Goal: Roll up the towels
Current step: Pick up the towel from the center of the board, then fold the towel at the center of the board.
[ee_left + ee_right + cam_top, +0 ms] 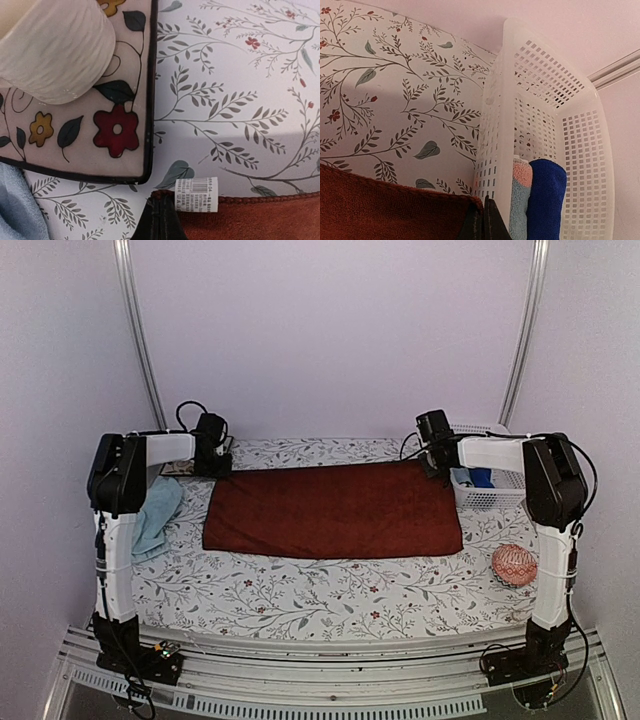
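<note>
A dark red towel point(333, 510) lies spread flat on the floral tablecloth. My left gripper point(215, 466) is shut on its far left corner; in the left wrist view the gripper point(161, 216) pinches the red towel point(260, 220) beside its white label point(196, 194). My right gripper point(436, 466) is shut on the far right corner; in the right wrist view the gripper point(484, 220) clamps the towel point(380, 210) next to the basket. A light blue towel point(155, 515) lies crumpled at the left.
A white perforated basket point(487, 498) at the back right holds rolled towels, a light blue and pink one point(520, 200) and a dark blue one point(545, 200). A flowered tray point(75, 135) with a white cup point(55, 50) is at the back left. A pink patterned ball point(514, 565) sits at the right.
</note>
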Motion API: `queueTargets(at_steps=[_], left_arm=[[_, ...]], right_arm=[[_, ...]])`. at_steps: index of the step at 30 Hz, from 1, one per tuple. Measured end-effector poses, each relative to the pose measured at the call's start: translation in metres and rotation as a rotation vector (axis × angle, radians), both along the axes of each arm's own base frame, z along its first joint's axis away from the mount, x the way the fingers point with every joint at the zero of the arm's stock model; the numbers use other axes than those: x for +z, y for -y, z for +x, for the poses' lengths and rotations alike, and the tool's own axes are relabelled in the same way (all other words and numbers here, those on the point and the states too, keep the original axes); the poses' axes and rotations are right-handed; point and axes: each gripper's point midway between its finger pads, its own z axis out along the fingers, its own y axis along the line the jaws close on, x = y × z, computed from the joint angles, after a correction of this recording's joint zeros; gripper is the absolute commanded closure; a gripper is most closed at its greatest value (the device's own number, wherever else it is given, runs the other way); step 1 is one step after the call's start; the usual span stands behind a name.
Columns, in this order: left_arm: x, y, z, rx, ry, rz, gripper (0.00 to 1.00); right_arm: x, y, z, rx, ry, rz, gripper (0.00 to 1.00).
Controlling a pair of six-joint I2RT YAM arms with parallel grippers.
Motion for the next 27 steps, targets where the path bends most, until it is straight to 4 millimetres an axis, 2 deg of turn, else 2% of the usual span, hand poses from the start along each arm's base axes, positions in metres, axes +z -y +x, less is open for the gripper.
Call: queueTargets(at_steps=[7, 11, 17, 21, 27], left_arm=[[0.028, 0.007, 0.008, -0.009, 0.081, 0.017, 1.0], [0.038, 0.01, -0.001, -0.026, 0.101, 0.022, 1.0], [0.052, 0.007, -0.035, -0.039, 0.093, 0.024, 1.0], [0.059, 0.005, -0.051, -0.041, 0.099, 0.023, 1.0], [0.055, 0.006, -0.07, -0.06, 0.088, 0.002, 1.0]], right_arm=[[0.011, 0.007, 0.01, -0.024, 0.048, -0.016, 0.98], [0.01, 0.008, 0.009, -0.017, 0.051, 0.002, 0.98], [0.01, 0.003, -0.022, 0.063, 0.006, 0.088, 0.98], [0.007, -0.001, -0.04, 0.11, -0.023, 0.141, 0.98], [0.001, -0.003, -0.054, 0.132, -0.063, 0.166, 0.98]])
